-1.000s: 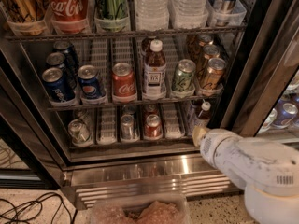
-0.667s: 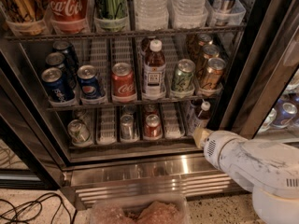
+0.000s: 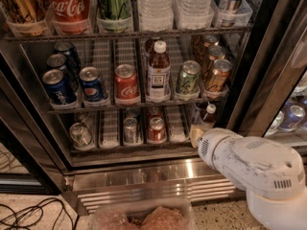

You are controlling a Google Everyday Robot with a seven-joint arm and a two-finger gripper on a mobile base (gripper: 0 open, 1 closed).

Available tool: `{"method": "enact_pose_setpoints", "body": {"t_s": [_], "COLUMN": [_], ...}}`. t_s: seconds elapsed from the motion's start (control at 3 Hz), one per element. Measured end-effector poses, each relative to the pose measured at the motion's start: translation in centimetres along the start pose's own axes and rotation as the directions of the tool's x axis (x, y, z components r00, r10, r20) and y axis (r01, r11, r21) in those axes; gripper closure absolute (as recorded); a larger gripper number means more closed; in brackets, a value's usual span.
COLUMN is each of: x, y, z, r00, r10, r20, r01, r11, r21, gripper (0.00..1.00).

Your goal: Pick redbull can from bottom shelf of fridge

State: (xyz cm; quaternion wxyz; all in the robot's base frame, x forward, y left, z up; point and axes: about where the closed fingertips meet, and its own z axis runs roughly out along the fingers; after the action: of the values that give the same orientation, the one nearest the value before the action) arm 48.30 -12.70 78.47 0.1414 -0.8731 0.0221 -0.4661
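gripper (image 3: pixel 194 135) edged left by bottom shelf (image 3: pixel 109 127)

Bottom shelf (image 3: pixel 109 128): lowest rack in the fridge (image 3: pixel 144 181), under the rack of cola cans (image 3: pixel 125 83).
Redbull can (image 3: pixel 130 130): middle lane of the bottom shelf; wide can (image 3: pixel 80 134) to its left, second can (image 3: pixel 156 128) just beside it on the right.
Gripper (image 3: pixel 195 135): right front edge of the bottom shelf, below the small bottle (image 3: pixel 208 113), apart from the redbull can.

Pepsi cans (image 3: pixel 91 84) beside Coca-Cola can (image 3: pixel 126 83)

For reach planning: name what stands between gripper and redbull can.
Camera view: a red-labelled can and a bare lane separate redbull can from gripper at lower right.
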Motion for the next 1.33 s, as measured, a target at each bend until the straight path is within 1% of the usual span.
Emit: {"method": "enact_pose_setpoints", "body": {"t_s": [0.33, 0.67, 1.0, 1.33], "x": [0.5, -1.7, -7.1, -11.3], "y": [-3.3, -6.0, -8.4, -10.1], "z": [1.7, 4.4, 7.8, 10.8], "r00": [0.995, 0.976, 0.942, 0.936], "r10": [-0.090, -0.202, -0.328, -0.345], "r20": [-0.046, -0.075, -0.067, -0.071], "r01": [0.091, 0.204, 0.331, 0.350], "r11": [0.9959, 0.9789, 0.9419, 0.9306], "r21": [0.004, 0.011, 0.056, 0.105], "gripper": [1.00, 1.00, 1.00, 1.00]}}
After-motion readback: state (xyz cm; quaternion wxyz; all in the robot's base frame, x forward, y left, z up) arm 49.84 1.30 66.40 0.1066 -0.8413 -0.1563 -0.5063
